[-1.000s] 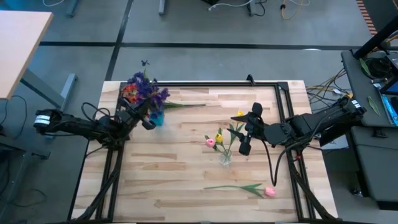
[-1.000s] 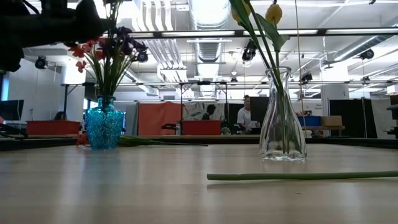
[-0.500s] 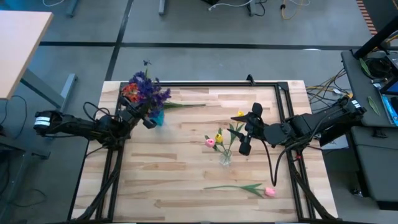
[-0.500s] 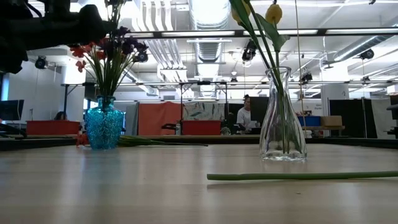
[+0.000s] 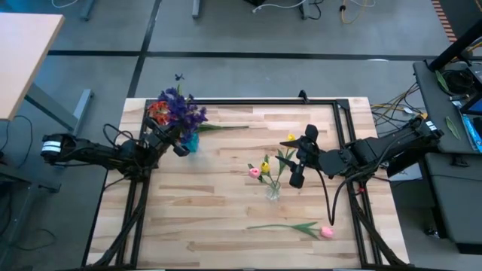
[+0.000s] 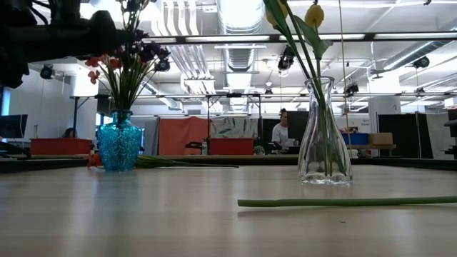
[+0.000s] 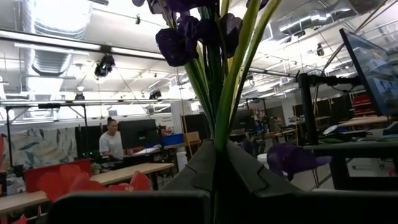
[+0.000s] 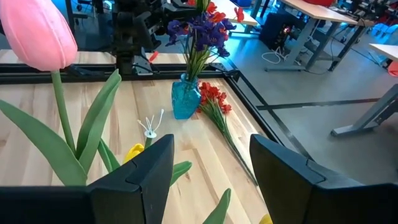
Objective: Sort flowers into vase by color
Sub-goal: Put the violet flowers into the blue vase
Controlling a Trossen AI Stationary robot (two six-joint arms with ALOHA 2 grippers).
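My left gripper (image 5: 179, 145) stands just above the blue vase (image 5: 190, 141), shut on stems of the purple flowers (image 5: 181, 109). Red blooms (image 5: 157, 111) share that vase (image 6: 119, 146). My right gripper (image 5: 297, 158) hovers open beside the clear vase (image 5: 273, 192), which holds yellow (image 5: 264, 166) and pink (image 5: 254, 172) tulips. The wrist view shows nothing between its fingers (image 8: 208, 180); a pink bud (image 8: 37, 31) is close by. Another pink tulip (image 5: 325, 232) lies flat near the table's near edge. A red flower (image 8: 214, 99) lies behind the blue vase. My left gripper pinches several green stems (image 7: 219, 127) of the purple flowers between its two fingers, below the heads and above the vase's mouth. The fingers come level from the table's left, across the stems. The stems stand upright, and their lower ends (image 6: 123, 93) run down into the blue vase.
A black frame rail (image 5: 263, 102) runs along the table's far edge and down its right side (image 5: 348, 143). Bare wood lies between the two vases (image 5: 226, 173). A person (image 6: 283, 132) sits at desks in the room beyond.
The left gripper has stayed shut on the purple stems, and the bunch in the blue vase has swayed slightly, its heads shifting a little. The right arm and the other flowers have kept still.
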